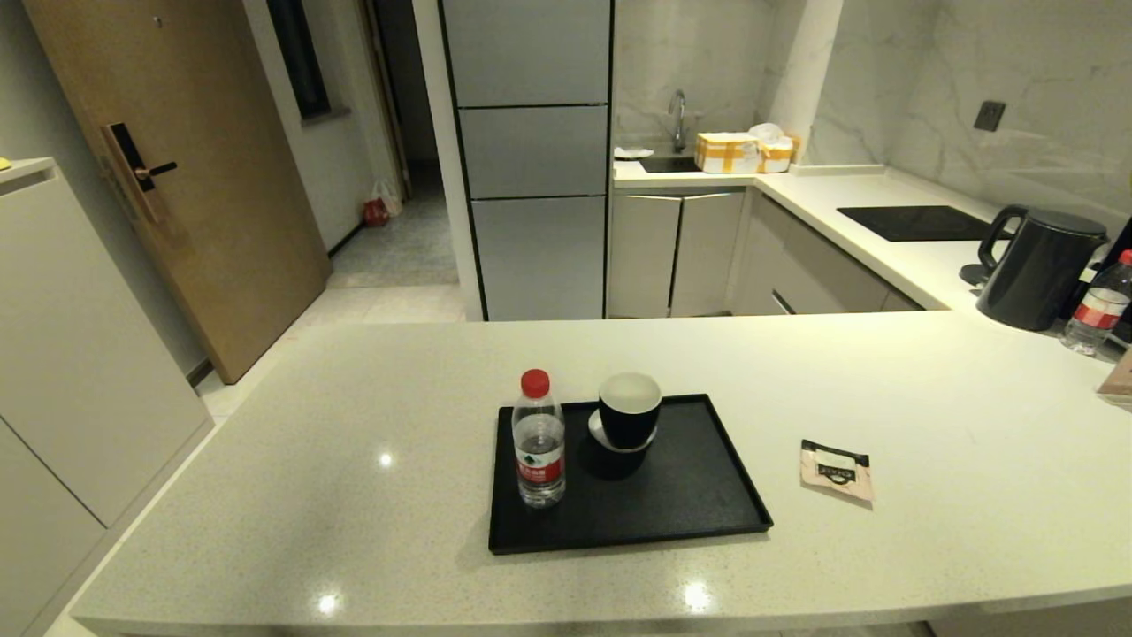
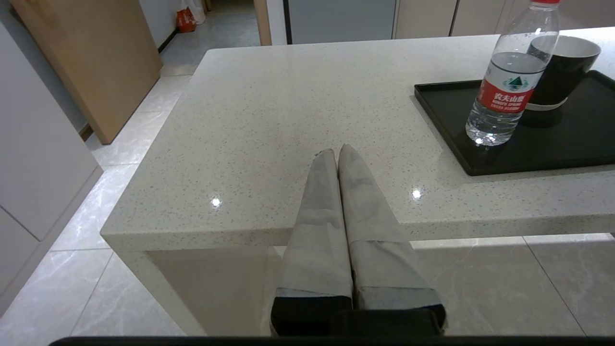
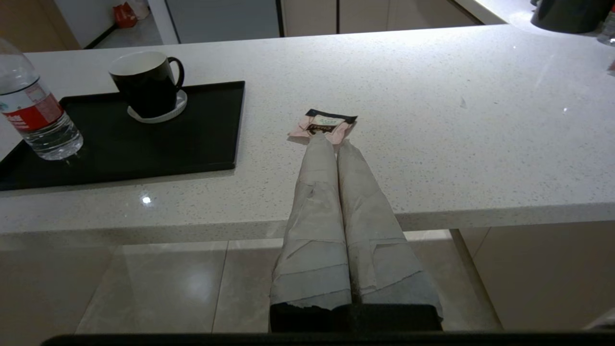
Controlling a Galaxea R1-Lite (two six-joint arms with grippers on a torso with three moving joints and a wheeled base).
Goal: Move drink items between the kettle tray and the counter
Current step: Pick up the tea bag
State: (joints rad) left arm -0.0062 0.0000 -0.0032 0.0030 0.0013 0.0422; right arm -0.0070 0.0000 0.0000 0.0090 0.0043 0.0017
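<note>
A clear water bottle with a red cap and red label stands upright at the left end of the black kettle tray. The pale-pink sachet lies flat on the speckled counter, to the right of the tray. Neither gripper shows in the head view. My left gripper is shut and empty, held off the counter's front edge, with the bottle ahead to its right. My right gripper is shut and empty too, back from the edge, its tips lined up just short of the sachet.
A black cup with a white inside stands on a saucer at the tray's back. At the far right stand a black kettle and a second red-labelled bottle. A black cooktop panel lies behind them.
</note>
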